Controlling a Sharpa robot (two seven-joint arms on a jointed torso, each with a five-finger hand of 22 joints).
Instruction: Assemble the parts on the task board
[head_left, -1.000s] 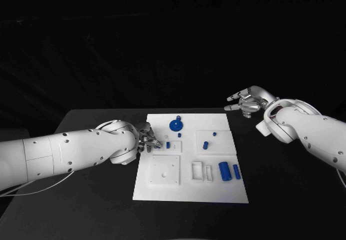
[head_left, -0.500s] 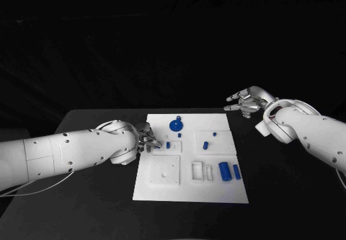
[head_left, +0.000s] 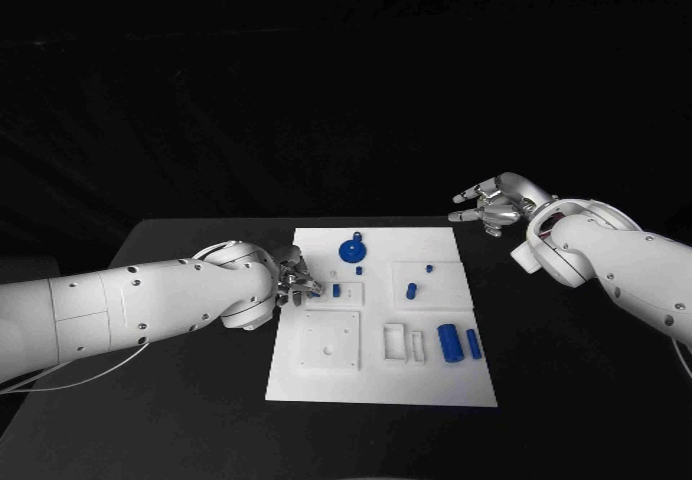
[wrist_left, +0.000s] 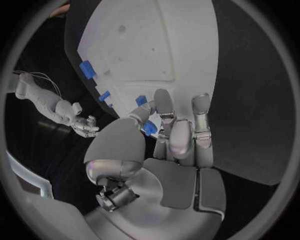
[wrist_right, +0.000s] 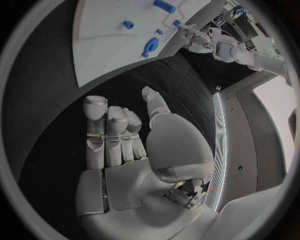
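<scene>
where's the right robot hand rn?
Head view: the right robot hand hovers off the task board's far right corner, holding nothing, fingers apart.

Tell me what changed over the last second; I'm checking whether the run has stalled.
Nothing visibly changed. The left hand stays at the board's left edge, its fingers on a small blue part; the right hand still hangs off the board, holding nothing.

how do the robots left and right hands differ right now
The left silver hand is low at the white task board's left edge, pinching a small blue part; the right silver hand is raised beyond the board's far right corner, empty, fingers apart. Both are silver on white arms.
</scene>
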